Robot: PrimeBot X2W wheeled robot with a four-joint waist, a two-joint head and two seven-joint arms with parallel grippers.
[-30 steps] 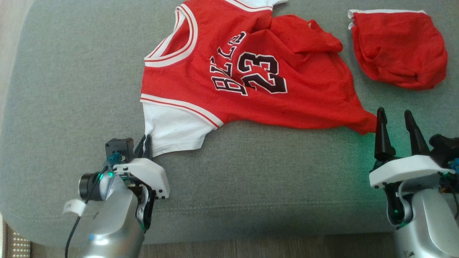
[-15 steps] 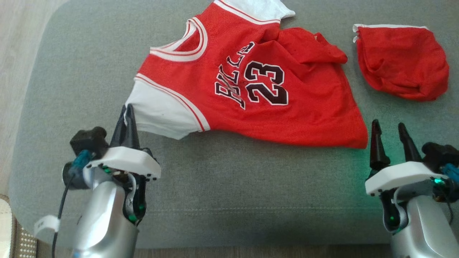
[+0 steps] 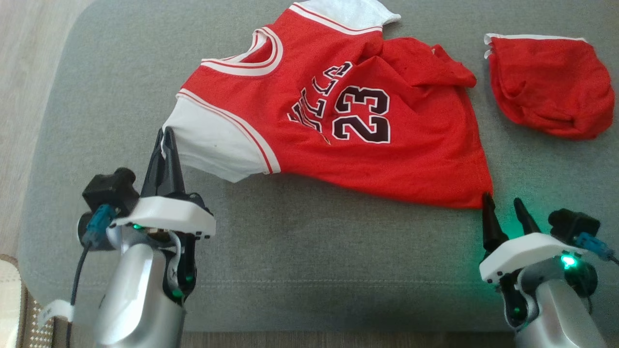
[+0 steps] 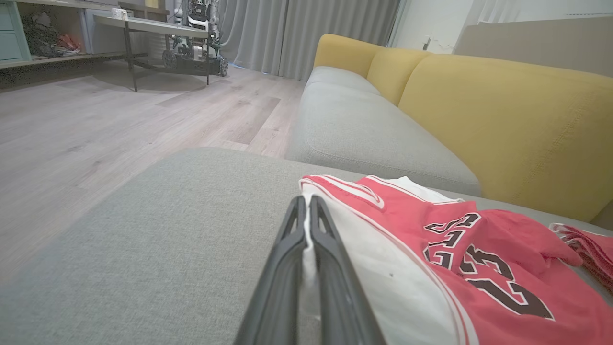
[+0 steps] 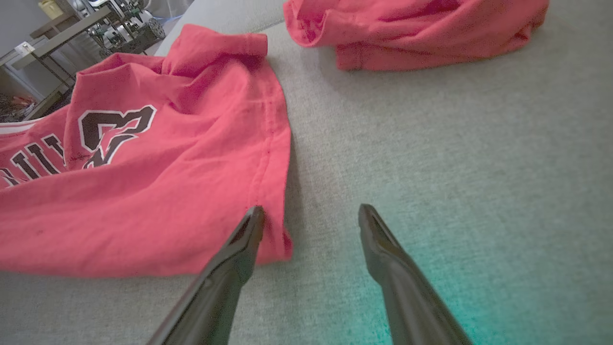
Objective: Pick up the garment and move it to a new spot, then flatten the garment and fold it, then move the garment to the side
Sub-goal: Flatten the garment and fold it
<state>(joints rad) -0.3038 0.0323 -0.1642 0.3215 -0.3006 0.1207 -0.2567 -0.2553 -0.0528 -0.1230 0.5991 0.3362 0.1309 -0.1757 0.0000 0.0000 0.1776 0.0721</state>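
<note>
Pinching jersey (image 3: 411,159) sleeve, left tool (image 3: 166,137), hem beside right tool (image 3: 500,205)

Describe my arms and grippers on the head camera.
Both match: silver forearms, white wrist plates, and two long tapered dark fingers on the left gripper and right gripper. Each wrist carries a black camera block with a blue plug, plus green lights. A black cable with a white tag hangs off the left arm.

Soft, even daylight leaves only faint shadows. A green glow tints the cushion (image 3: 309,251) at five o'clock, beside the right end effector (image 3: 501,199). Wrist views curve at their edges.
</note>
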